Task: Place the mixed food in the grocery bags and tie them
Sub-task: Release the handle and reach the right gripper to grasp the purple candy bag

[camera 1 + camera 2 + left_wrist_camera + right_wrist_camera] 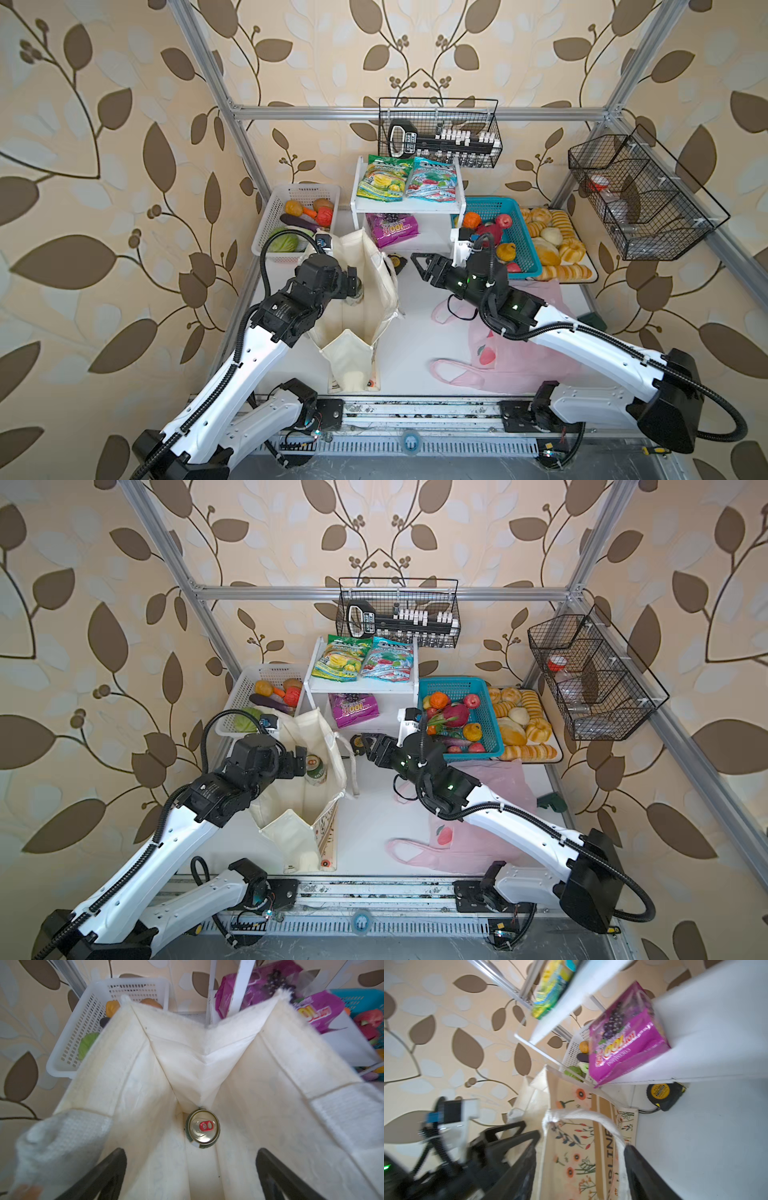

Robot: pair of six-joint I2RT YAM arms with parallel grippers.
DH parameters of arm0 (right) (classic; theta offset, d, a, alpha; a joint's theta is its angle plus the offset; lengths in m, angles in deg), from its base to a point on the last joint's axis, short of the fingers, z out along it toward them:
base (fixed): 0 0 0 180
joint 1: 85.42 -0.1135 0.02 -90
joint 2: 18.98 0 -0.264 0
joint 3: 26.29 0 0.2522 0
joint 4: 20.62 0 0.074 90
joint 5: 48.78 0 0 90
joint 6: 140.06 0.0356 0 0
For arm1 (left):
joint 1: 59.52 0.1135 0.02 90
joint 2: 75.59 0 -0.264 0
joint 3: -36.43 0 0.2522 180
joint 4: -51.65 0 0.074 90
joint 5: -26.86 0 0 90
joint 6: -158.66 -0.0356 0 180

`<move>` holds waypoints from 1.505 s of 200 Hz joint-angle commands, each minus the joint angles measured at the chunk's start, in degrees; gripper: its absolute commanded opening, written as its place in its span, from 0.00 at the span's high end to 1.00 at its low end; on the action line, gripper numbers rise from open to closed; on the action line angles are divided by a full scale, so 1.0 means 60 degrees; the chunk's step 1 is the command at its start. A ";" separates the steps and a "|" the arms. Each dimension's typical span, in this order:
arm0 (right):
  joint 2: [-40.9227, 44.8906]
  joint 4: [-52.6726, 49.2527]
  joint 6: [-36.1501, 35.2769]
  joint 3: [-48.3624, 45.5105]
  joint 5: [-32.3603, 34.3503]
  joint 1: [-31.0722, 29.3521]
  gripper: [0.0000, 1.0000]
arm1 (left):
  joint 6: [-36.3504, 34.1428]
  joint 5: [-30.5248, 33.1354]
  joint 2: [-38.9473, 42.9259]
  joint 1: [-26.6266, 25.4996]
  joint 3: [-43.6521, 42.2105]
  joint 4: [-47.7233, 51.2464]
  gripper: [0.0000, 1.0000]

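In both top views the tote (pixel 365 257) stands open. The left gripper (pixel 352 286) is in its mouth and the can (pixel 316 769) sits upright on its floor. The right gripper (pixel 419 266) is just right of the tote. The pink bag (pixel 519 357) lies flat, well right of the tote and partly under the right arm, so a sweep of that arm could drag it. The purple packet (pixel 392 230) waits just behind the tote.

In the left wrist view the left gripper (pixel 191 1157) has its jaws spread wide and empty above the can (pixel 202 1126). A handle (pixel 58 1136) bunches beside one finger. Pulling out carelessly could snag it and tip the tote.

The right wrist view is blurred. The right gripper (pixel 581 1147) has its jaws apart, clamping nothing. The tote's other handle (pixel 591 1118) loops between them, possibly brushing a finger; I cannot tell. If that strap hooks on, a retreat could topple the tote and spill the can. With nothing gripping them, the walls may also sag shut.
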 commanded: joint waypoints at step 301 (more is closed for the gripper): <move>-0.5702 0.6330 -0.3647 0.1724 0.0378 0.1474 0.60 | -0.0569 -0.1221 0.0885 0.0034 0.1804 0.1287 0.01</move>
